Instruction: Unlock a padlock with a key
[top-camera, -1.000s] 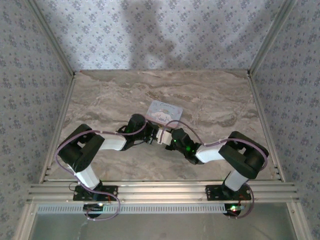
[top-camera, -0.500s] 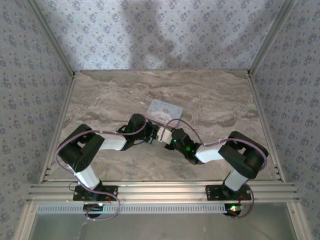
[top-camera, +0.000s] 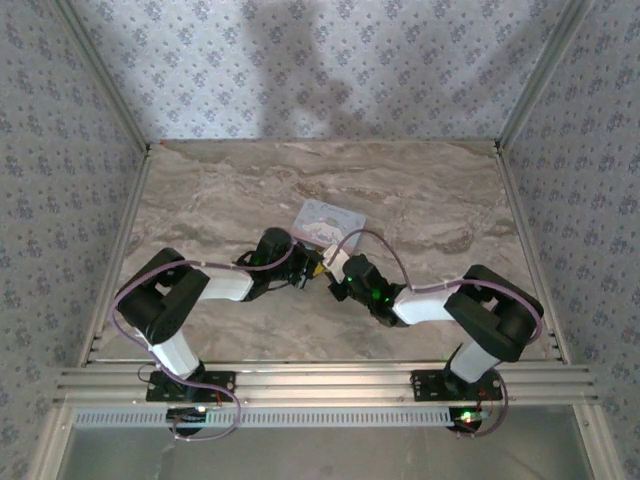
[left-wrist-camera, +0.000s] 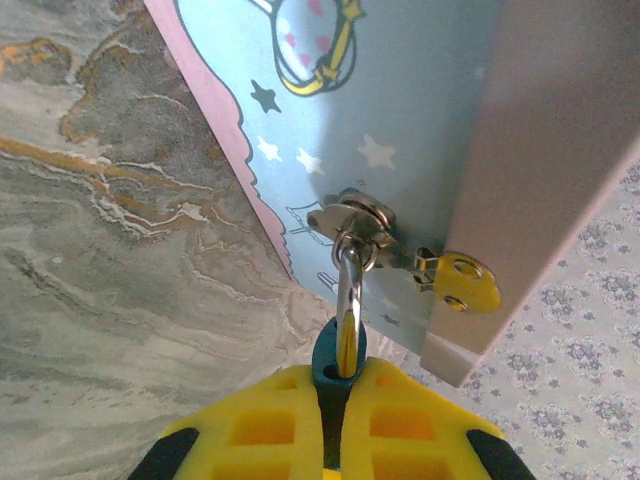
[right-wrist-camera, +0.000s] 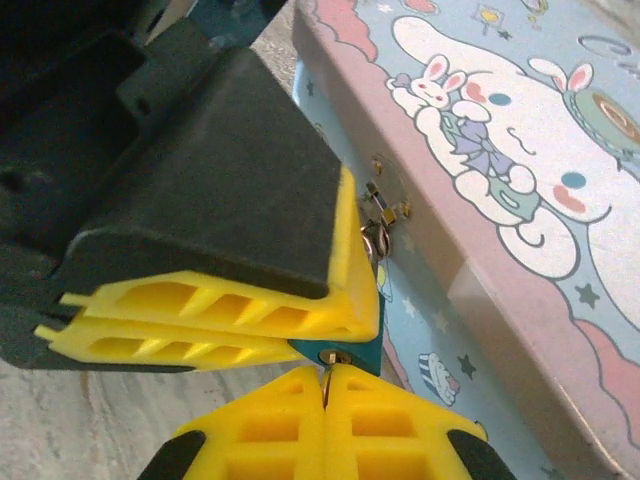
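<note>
Marble table with the tin near its centre; both arms meet at the tin's near edge. The left gripper is seen closed tight on the padlock, whose teal body is pinched between the yellow pads, while its shackle is threaded up through the hasp on the tin's side. The right gripper is likewise closed fully, tip to tip against the left one, and the key is nipped in the seam between its fingertips. Only a brass glint is shown, touching the padlock's underside, so how deep the key sits cannot be told. The step in hand is judged to be seating and turning the key. It is best done by a wrist roll about the key's own axis, with no sideways push, since so small a key is easily twisted out of the pads or bent. The padlock should be held rigid by the left gripper as counter-torque, and no pull should be passed to the hasp, or the light tin is likely to be dragged or tipped. The release is best confirmed at the shackle.
</note>
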